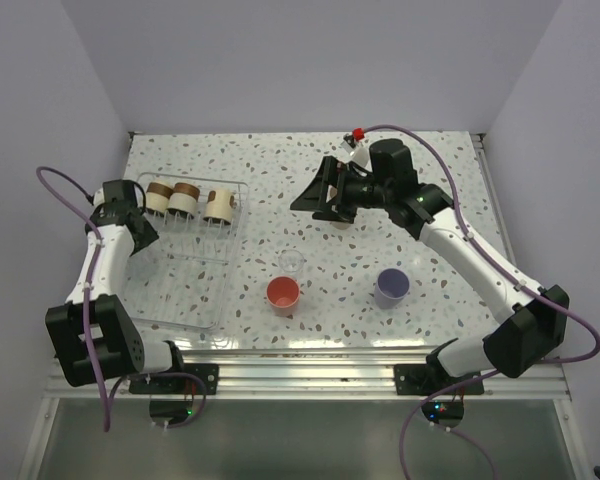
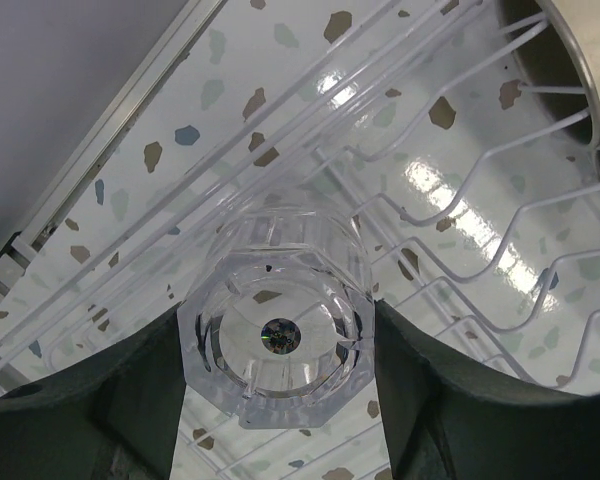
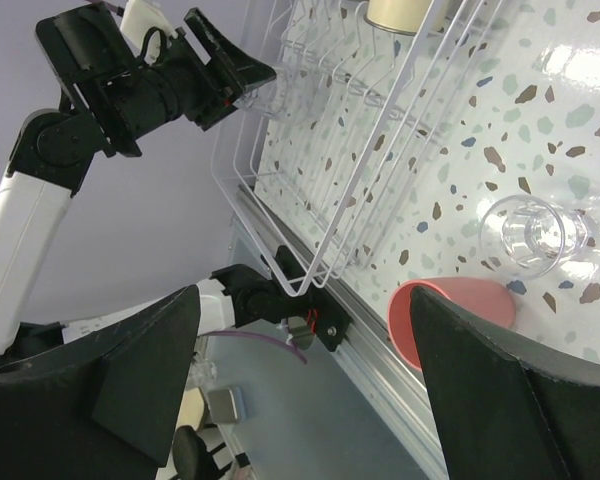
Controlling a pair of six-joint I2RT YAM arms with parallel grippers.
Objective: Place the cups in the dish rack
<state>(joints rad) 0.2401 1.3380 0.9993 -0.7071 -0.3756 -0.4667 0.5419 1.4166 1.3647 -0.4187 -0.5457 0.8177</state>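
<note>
Left pincer [image 2: 277,345]: clamping the held clear cup [image 2: 280,262] by its sides, above the dish rack's [image 1: 185,285] left edge.
Dish rack: carrying three banded cups [image 1: 185,198] at its far end.
Handling: probably light, rigid and slick; gripping mid-wall, gently.
Worktop [image 1: 280,170] centre: loose clear cup [image 1: 292,262], coral-red cup [image 1: 283,293] and lavender cup [image 1: 391,286] standing outside the rack.
Right pincer [image 3: 305,300]: gaping wide, gripping nothing.

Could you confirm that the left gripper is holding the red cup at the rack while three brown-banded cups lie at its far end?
Not quite: the left gripper holds a clear cup, not the red one, as the left wrist view shows. The red cup stands on the table outside the rack. The three brown-banded cups do lie at its far end.
</note>
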